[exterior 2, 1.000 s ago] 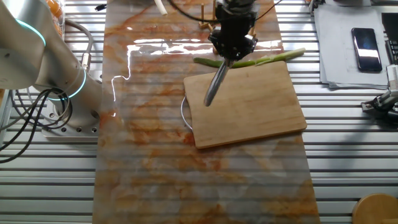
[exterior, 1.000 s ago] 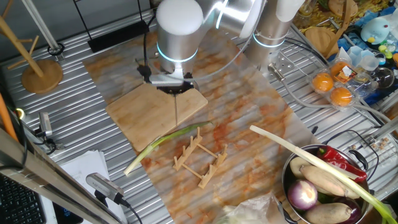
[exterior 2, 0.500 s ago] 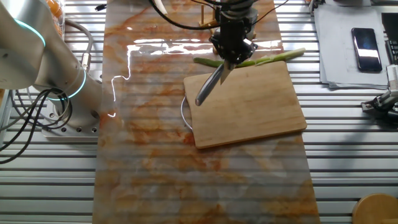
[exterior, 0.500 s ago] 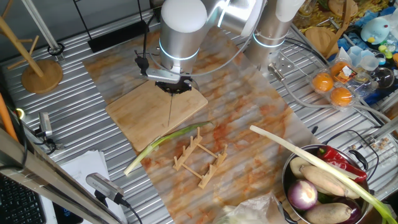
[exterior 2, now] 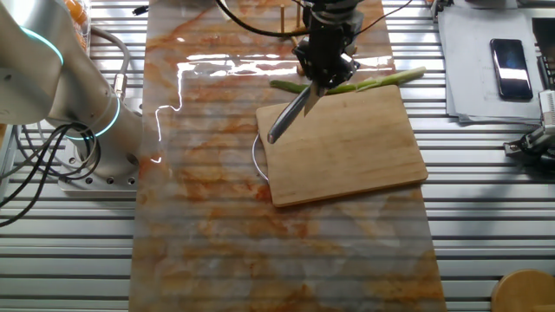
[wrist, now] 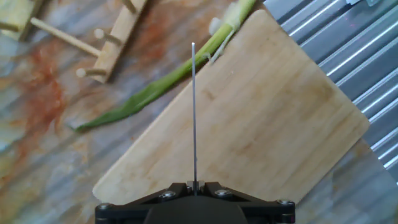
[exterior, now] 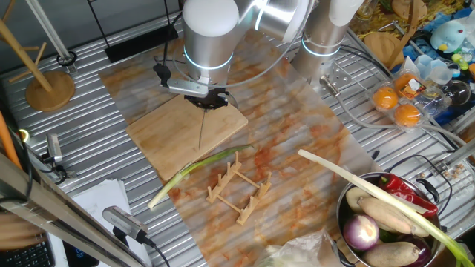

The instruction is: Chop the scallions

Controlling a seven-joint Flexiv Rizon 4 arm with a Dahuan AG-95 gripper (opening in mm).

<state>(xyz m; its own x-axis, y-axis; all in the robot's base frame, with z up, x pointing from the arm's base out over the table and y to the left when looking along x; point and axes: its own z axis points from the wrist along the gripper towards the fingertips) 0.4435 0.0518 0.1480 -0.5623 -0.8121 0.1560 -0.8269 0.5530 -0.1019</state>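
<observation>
1. The scallion (exterior: 194, 167) lies whole, with no cut showing in any view. It sits along one edge of the board (exterior: 172, 132), mostly on the mat (exterior: 297, 141) just beside the board rather than on it. In the hand view its pale end overlaps the board's far corner.
2. The gripper (exterior: 205, 99) is clamped on a knife (exterior 2: 289, 115); the blade hangs over the board, edge-on in the hand view, its tip short of the scallion.
3. Judged from this, the chopping has not begun: the blade must first reach the stalk, then every cut is left.
4. A rack (exterior: 237, 187) stands on the mat just beyond the scallion, so a stroke carried past the stalk could strike it.
5. The bare board under the blade gives free room. The leek (exterior: 371, 194) lies across the bowl (exterior: 343, 204) to the right in one fixed view.
</observation>
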